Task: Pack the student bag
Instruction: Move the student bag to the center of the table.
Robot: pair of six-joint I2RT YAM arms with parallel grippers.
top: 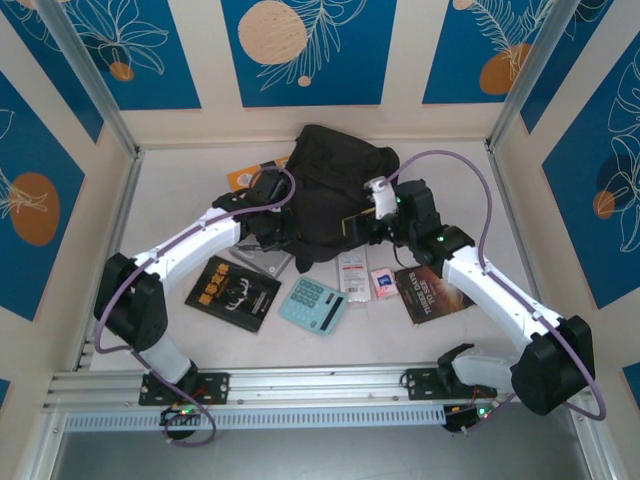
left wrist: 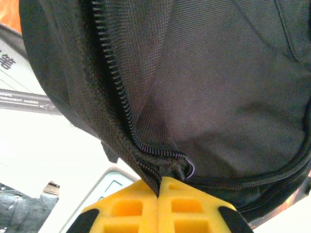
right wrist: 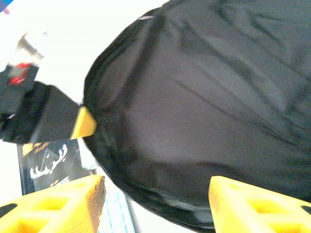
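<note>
The student bag [top: 335,185], a large black fabric backpack, lies at the back middle of the table. My left gripper [top: 277,226] is at its left front edge. In the left wrist view this gripper [left wrist: 160,188] is shut on the bag's [left wrist: 218,87] zipper seam, with the fabric pinched between the yellow fingers [left wrist: 126,206]. My right gripper [top: 377,226] is at the bag's right front edge. In the right wrist view it [right wrist: 155,196] is open, its fingers [right wrist: 73,199] on either side of the bag's [right wrist: 204,111] lower rim without touching it.
In front of the bag lie a black book [top: 232,292], a teal calculator [top: 313,305], a white packet [top: 352,272], a small pink packet [top: 383,283] and a brown book [top: 432,293]. A grey book [top: 262,258] lies under the left arm. An orange item [top: 250,175] sticks out behind it.
</note>
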